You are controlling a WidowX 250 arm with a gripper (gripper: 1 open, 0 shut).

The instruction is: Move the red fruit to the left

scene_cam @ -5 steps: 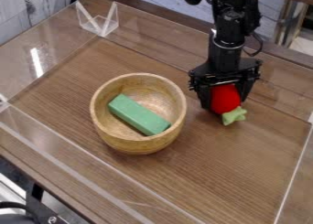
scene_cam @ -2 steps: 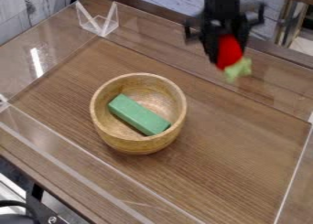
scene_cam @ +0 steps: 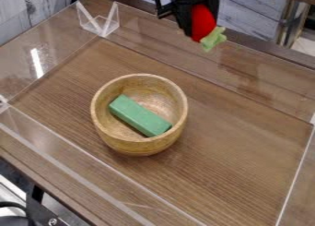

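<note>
Even, bright light; glare streaks the clear panels [scene_cam: 50, 45] at ten o'clock, motion blur at twelve.

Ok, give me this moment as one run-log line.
gripper: shut on red fruit | fruit: lifted clear of table, near top edge of view | wooden bowl: holds green block, untouched | placement: not yet done

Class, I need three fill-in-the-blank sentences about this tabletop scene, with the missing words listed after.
1. The pincer holds the red fruit ____ the table.
2. The green block lies inside the wooden ____.
3. The red fruit's leafy cap is coloured ____.

Missing words: above; bowl; green
</note>
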